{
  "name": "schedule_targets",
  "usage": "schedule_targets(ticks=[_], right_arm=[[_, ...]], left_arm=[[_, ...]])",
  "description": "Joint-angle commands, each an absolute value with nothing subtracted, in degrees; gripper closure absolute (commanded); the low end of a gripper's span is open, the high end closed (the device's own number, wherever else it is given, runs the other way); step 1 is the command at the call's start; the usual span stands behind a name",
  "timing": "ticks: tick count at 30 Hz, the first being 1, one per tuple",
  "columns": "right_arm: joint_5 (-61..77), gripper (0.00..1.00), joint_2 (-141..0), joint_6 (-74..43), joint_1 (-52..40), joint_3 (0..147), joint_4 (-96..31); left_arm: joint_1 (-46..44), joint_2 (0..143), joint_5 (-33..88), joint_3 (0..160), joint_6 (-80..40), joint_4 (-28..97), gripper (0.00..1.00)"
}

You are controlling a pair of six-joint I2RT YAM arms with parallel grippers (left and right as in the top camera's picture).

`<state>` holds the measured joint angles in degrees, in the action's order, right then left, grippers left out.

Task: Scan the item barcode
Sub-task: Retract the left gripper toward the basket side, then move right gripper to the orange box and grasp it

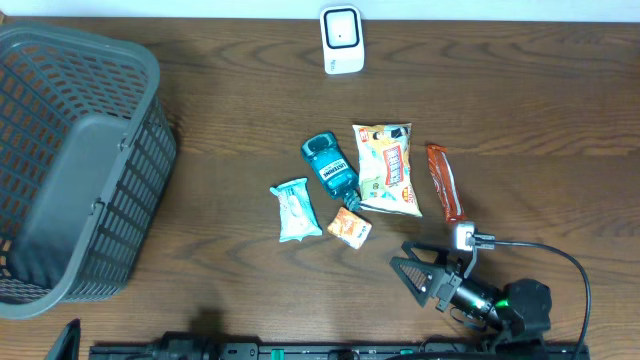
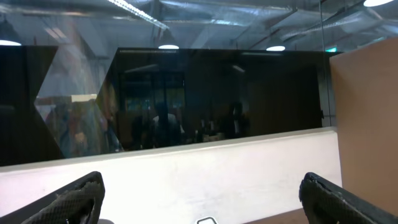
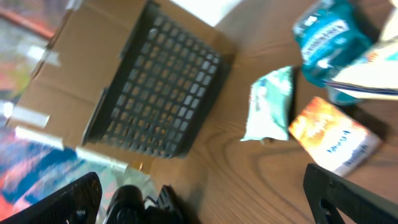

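Well, the basket (image 1: 80, 170) fills the left of the overhead frame. Your right end effector (image 1: 408, 262), lower right, and left end effector (image 2: 202, 199) both stand fingers apart, empty. Mid-frame, the snack bag (image 1: 386, 170) lies against the mouthwash bottle (image 1: 330, 165), so you could drag both. The scanner (image 1: 341, 40) sits top centre; a barcode turned away may not read.

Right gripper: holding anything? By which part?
Nothing. The right gripper is open and empty; the nearest item, an orange packet, lies on the table, clear of its fingers. The left gripper is open and empty too.
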<state>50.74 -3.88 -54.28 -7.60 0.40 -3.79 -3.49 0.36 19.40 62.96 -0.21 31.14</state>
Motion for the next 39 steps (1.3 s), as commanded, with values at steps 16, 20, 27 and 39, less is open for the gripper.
schedule_targets(ticks=[16,20,27,39], right_arm=[[20.0,0.01,-54.8,-58.5,-22.3,11.3,0.2],[13.3,0.01,-64.8,-63.7,-28.3,15.0,6.2],[13.1,0.17,-82.8,-71.5,-30.9,16.1,18.5],[14.9,0.67,-88.9,-74.9,-31.3,16.2,24.6]], left_arm=[[-3.7,0.3,20.1,61.5,-0.7,31.3,0.0],[-4.6,0.3,20.1,61.5,-0.7,31.2,0.0],[-6.7,0.2,20.1,61.5,-0.7,31.3,0.0],[-6.7,0.2,20.1,61.5,-0.7,31.3,0.01]])
